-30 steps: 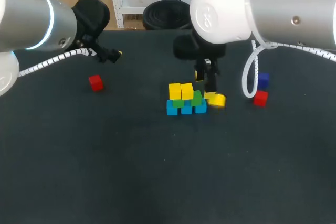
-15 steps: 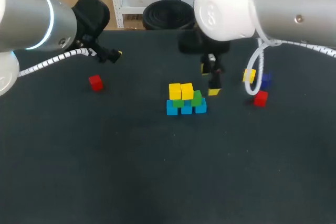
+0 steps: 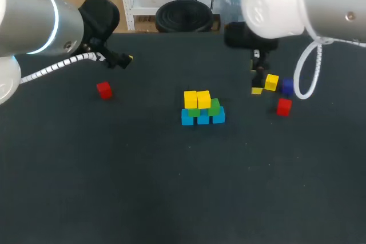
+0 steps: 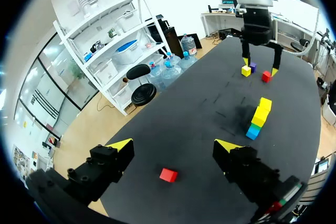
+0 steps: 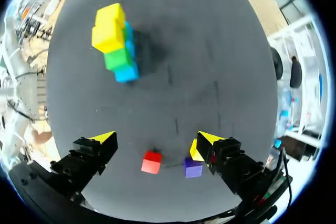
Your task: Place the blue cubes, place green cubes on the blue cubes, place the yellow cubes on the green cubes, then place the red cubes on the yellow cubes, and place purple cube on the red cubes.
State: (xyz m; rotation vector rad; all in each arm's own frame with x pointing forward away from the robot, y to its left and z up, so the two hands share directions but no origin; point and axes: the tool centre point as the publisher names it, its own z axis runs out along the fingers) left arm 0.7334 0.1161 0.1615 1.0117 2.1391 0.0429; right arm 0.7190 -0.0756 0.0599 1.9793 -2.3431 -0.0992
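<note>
The stack [image 3: 201,108] stands mid-table: blue cubes at the bottom, green cubes on them, and two yellow cubes [image 3: 197,99] on top; the right wrist view shows it too [image 5: 115,43]. A loose yellow cube [image 3: 271,82], a purple cube [image 3: 287,87] and a red cube [image 3: 283,107] lie to the right. My right gripper [image 3: 258,84] hangs open just above them; ahead of its fingers [image 5: 153,140] lie the red cube [image 5: 151,162] and purple cube [image 5: 192,167]. Another red cube [image 3: 104,90] lies at the left, ahead of my open left gripper [image 4: 173,145].
My left gripper [image 3: 123,59] hovers near the table's far left edge. A white cable loop [image 3: 306,75] hangs from my right arm beside the loose cubes. The dark tabletop [image 3: 171,187] stretches bare toward the front.
My right gripper has moved from beside the stack to the right and farther back, over the loose cubes. The left arm has not moved.
</note>
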